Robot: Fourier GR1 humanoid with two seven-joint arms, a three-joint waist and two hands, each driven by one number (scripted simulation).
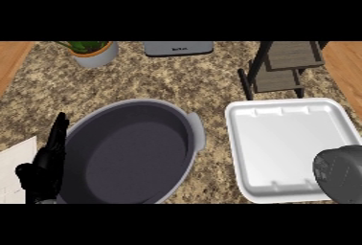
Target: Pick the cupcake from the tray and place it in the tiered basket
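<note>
Fingers of the left hand [44,165] point straight up at the lower left edge, relaxed and holding nothing, just beside the rim of a big grey oval pan [130,150] that sits on the speckled stone surface [176,76]. Over at the lower right corner, the right hand [341,173] shows only as a dark rounded mass over the near corner of the white tray [283,139], and I cannot tell whether it is curled or spread, or whether it has anything in it. I cannot see the cupcake anywhere: the part of the tray that shows is bare, and the hand hides its near right corner. Behind the tray, toward the far right, stands the tiered basket [286,64], a dark frame with brown wooden shelves. Along the far edge of the surface sit a potted plant [92,51] at the left and a grey appliance [179,48] in the middle. A sheet of white paper [16,174] lies at the lower left, partly behind the left hand.
</note>
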